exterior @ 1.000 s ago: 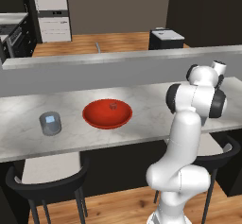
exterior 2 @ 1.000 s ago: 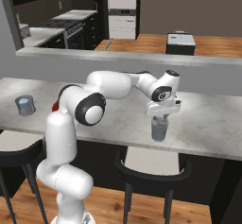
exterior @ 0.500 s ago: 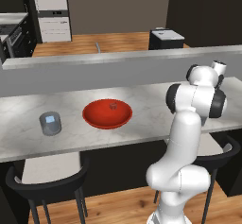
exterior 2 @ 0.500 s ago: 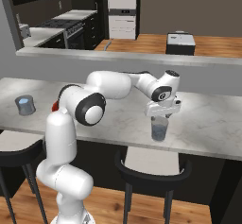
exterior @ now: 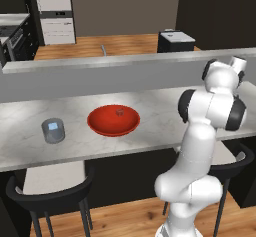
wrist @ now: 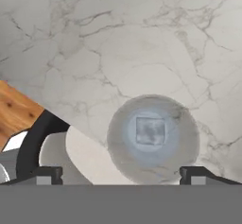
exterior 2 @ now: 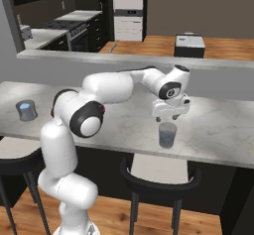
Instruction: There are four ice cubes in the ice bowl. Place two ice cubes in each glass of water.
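Nothing has shifted but the gripper [exterior 2: 170, 118], which has let go since a second ago: its jaws stand wide apart just above a glass [exterior 2: 167, 134] near the counter's [exterior 2: 218, 130] front edge, and a cube [wrist: 150, 130] sits inside that glass. Further along the counter, well apart, lies the red bowl [exterior: 113, 121] with a small cube [exterior: 119, 112] in it, and beyond the bowl stands the second glass [exterior: 53, 130].
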